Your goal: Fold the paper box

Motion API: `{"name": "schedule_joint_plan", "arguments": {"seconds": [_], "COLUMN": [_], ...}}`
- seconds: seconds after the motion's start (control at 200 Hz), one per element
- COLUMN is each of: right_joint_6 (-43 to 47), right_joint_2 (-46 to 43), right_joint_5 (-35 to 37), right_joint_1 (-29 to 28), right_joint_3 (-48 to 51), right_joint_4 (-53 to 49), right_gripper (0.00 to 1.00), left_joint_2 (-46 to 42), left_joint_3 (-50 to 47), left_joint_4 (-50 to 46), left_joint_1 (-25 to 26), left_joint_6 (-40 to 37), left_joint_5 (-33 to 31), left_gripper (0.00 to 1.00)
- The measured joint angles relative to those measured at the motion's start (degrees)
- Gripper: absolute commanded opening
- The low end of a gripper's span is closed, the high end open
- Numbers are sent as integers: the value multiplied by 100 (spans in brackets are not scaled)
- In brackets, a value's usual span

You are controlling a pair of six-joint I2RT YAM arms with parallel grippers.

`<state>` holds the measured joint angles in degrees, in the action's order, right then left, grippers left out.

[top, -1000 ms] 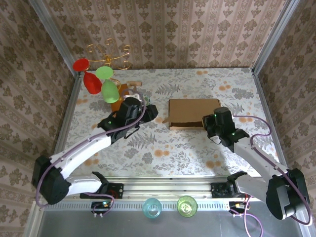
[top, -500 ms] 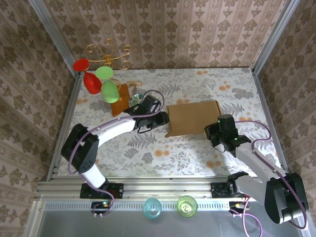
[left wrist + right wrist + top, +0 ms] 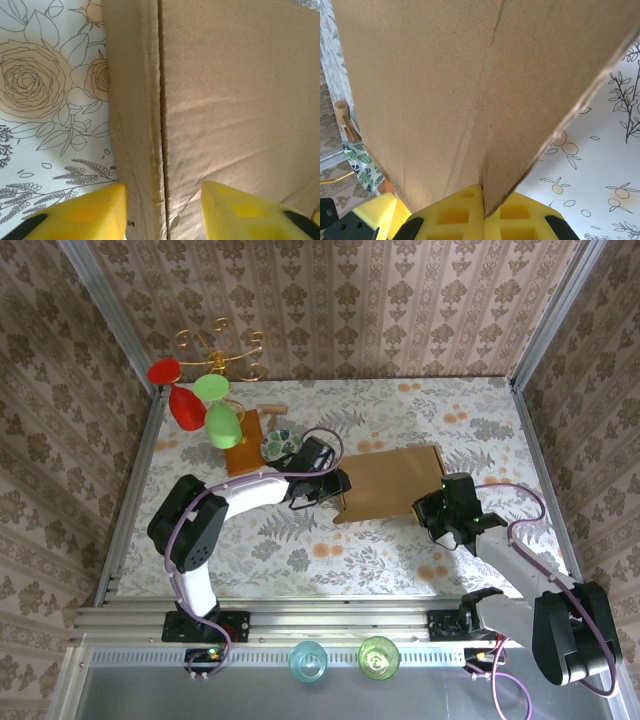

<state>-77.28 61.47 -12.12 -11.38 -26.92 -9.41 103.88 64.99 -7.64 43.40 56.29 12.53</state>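
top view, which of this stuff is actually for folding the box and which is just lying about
For the job: paper box, left gripper, right gripper.

Lying about: wooden board, leaf-patterned bowl, gold stand, red and green glasses, blue cup, green cup.

A leaf-patterned bowl (image 3: 281, 444) sits just beside an orange-brown board (image 3: 243, 448).

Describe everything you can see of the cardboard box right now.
The paper box is plain brown corrugated cardboard, unprinted, with creases and a raw cut edge. It is not yet folded shut and lies skewed in the middle of the table, its right side apparently lifted. The right gripper pinches its near right edge. The left gripper straddles its left wall, fingers apart.
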Motion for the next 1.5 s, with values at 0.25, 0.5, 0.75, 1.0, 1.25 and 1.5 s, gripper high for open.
{"name": "schedule_joint_plan", "arguments": {"seconds": [0.25,0.5,0.75,1.0,1.25,1.5], "right_joint_6": [63,63,63,85,229,256], "right_joint_2": [0,0,-2,-35,-37,-37], "right_joint_5": [-15,-17,-15,-15,-15,-15], "right_joint_1": [0,0,0,4,11,15], "right_joint_3": [0,0,0,0,-2,-2], "right_joint_4": [-9,-9,-22,-92,-155,-157], "right_gripper": [0,0,0,0,0,0], "left_joint_2": [7,195,372,520,601,660], "left_joint_3": [98,365,706,1027,1263,1379], "left_joint_4": [-190,-560,-933,-1281,-1696,-1871], "left_joint_1": [-31,-31,24,79,157,164], "left_joint_6": [-42,-107,-232,-363,-522,-538], "left_joint_5": [-33,-31,-76,-142,-273,-291], "left_gripper": [27,26,19,13,17,10]}}
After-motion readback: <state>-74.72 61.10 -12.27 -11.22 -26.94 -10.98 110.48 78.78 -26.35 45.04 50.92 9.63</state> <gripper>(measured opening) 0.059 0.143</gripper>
